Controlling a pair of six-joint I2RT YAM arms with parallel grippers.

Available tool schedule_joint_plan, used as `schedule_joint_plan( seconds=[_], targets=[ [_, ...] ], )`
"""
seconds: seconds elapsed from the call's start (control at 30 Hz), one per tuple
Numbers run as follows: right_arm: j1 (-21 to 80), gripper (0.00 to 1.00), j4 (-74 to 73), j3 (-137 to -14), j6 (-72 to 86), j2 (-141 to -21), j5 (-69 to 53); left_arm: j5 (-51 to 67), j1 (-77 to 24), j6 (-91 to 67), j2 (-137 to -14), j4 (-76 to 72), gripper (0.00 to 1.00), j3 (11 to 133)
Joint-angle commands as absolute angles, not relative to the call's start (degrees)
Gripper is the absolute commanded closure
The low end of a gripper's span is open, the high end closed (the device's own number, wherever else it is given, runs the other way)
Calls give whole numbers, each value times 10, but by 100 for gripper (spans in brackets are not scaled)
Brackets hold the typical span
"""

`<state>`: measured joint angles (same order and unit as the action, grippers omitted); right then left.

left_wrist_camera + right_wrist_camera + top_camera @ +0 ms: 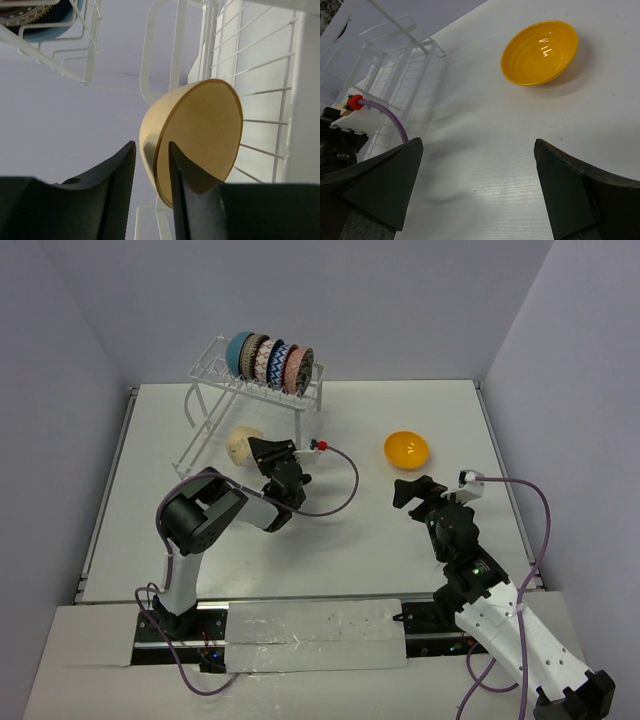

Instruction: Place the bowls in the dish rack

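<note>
The white wire dish rack (300,398) stands at the far left, with several bowls (270,362) on edge in its top tier. My left gripper (258,448) is opening to release the tan bowl (240,447), which is on its side just in front of the rack's lower part. In the left wrist view the fingers (151,145) straddle the rim of the tan bowl (200,130), one finger inside and one outside, with rack wires (145,55) close behind. The orange-yellow bowl (407,449) sits upright on the table. My right gripper (418,490) is open and empty just in front of it, as the right wrist view (478,145) shows with the bowl (540,52) ahead.
A purple cable with a red connector (322,446) loops off my left wrist between the two arms and also shows in the right wrist view (354,102). The rack's legs (400,22) stand to the left of the right gripper. Walls close in the table at the back and sides.
</note>
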<state>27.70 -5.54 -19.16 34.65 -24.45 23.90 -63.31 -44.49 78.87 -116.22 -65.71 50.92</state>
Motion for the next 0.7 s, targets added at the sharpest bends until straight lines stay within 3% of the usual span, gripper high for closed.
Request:
schedule_joint_plan(
  seconds=[0.0, 0.03, 0.17, 0.3, 0.37, 0.47, 0.67],
  targets=[
    [272, 0, -37, -187, 347, -237, 241, -656, -458, 787, -1194, -684, 61, 513],
    [272, 0, -37, -187, 346, -238, 241, -659, -460, 785, -1195, -683, 56, 517],
    [271, 0, -37, -187, 347, -239, 238, -665, -468, 760, -1194, -658, 49, 527],
    [270, 0, -37, -188, 347, -238, 239, -668, -482, 677, -1184, -565, 54, 540],
    [269, 0, -37, -188, 347, -236, 239, -668, -485, 621, -1180, -520, 63, 549],
    [269, 0, -38, -187, 346, -234, 240, -671, -486, 576, -1178, -468, 68, 553],
    [268, 0, -35, -189, 347, -242, 236, -670, -496, 498, -1164, -381, 58, 569]
  ],
)
